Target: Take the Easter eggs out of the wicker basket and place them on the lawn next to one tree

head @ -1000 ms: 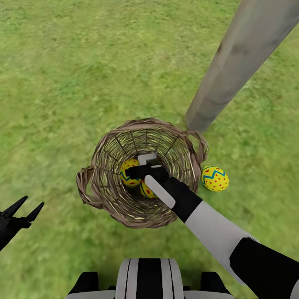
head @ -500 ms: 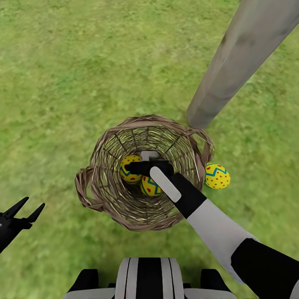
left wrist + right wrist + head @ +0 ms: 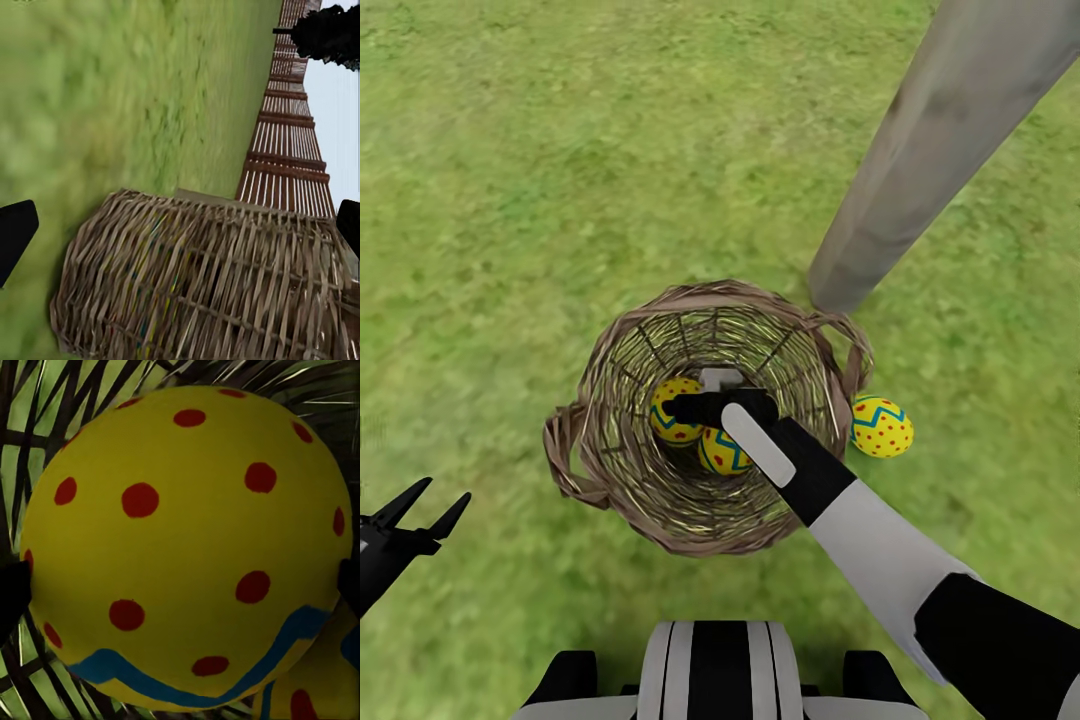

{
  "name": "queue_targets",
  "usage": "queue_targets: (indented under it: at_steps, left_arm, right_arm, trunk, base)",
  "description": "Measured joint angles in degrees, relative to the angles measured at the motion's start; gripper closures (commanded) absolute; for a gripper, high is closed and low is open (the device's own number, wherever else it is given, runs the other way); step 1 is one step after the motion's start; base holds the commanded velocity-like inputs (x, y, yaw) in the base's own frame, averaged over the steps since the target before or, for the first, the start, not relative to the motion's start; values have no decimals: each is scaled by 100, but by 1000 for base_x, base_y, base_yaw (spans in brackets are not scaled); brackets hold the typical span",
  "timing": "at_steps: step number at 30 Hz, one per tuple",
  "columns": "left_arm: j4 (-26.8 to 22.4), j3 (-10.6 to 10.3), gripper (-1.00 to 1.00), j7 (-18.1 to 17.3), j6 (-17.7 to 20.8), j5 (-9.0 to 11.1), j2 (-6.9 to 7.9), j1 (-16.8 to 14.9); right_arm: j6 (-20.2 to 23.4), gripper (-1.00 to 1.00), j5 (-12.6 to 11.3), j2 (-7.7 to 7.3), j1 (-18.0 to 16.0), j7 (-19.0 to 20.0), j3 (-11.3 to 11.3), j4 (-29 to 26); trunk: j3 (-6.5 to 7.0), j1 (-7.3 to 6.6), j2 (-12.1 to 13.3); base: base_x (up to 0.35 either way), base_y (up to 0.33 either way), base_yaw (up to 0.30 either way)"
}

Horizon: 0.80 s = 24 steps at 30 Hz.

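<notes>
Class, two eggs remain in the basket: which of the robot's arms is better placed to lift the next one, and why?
Right: the right gripper is already down inside the basket, over an egg. The left gripper hangs open outside it.

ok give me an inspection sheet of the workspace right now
surface: patchy green lawn, flat.
job's things: round brown open-weave wicker basket upright beside the pale grey tree trunk; two yellow red-dotted, blue-zigzag Easter eggs inside, left one and right one; third egg on the grass by the basket, near the trunk.
clutter: nothing seen.
grippers: right gripper down inside the basket, an egg close between its fingers, grasp unclear; left gripper open, off to the side.
cables: nothing seen.
surroundings: brown slatted wooden fence.
</notes>
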Motion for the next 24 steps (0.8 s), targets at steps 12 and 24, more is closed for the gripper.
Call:
queue_targets:
  at_steps: [12, 24]
  left_arm:
    - [1, -1, -100, -6, 0, 1, -3, 0]
    - [-7, -11, -100, 16, 0, -8, 6, 1]
  right_arm:
    - [-13, 100, -16, 1, -1, -1, -2, 240]
    - [32, 100, 74, -2, 1, -11, -1, 233]
  trunk:
    - [112, -13, 7]
    - [332, -38, 20]
  base:
    - [0, 0, 0]
    - [0, 0, 0]
